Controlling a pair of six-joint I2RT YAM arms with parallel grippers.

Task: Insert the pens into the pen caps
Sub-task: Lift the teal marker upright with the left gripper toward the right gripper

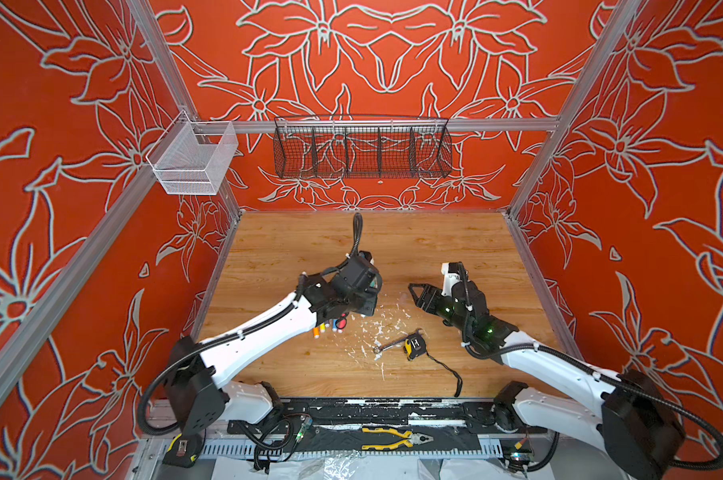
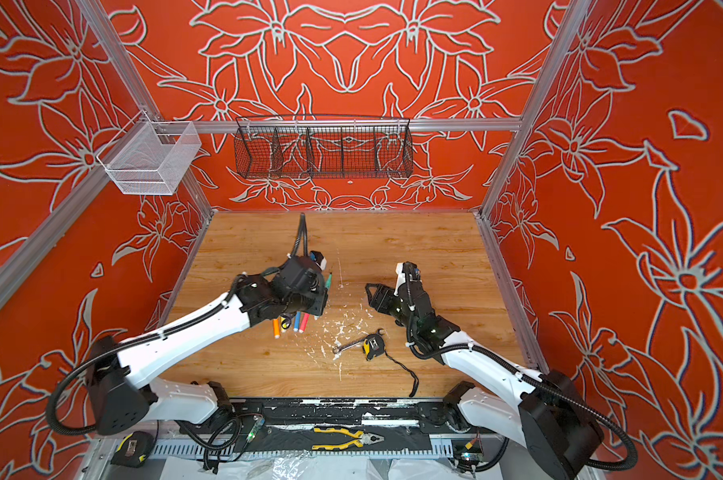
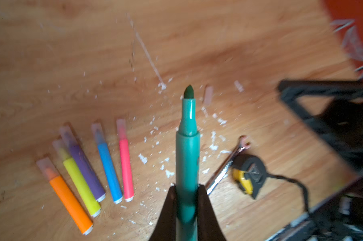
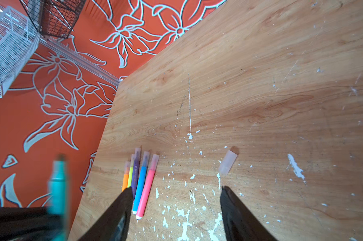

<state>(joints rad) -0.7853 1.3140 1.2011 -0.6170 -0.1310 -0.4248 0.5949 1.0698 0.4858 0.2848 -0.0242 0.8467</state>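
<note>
My left gripper [image 3: 186, 187] is shut on the barrel of the green pen [image 3: 187, 156], whose bare felt tip points away from the wrist; in a top view the pen [image 2: 329, 280] pokes out past the gripper. Five pens, orange [image 3: 67, 200], yellow [image 3: 80, 183], purple [image 3: 86, 169], blue [image 3: 109, 169] and pink [image 3: 126, 167], lie side by side on the wood with clear pen caps on their tips. One loose pen cap [image 4: 228, 162] lies alone on the table, just beyond my right gripper [image 4: 176, 189], which is open and empty above the flecked wood.
A silver wrench [image 1: 388, 345] and a black-and-yellow tape measure [image 1: 413, 345] with its cord lie near the table's front middle. White paint flecks dot the wood. A black wire basket [image 1: 361, 149] hangs on the back rail and a white mesh basket [image 1: 193, 160] on the left side rail.
</note>
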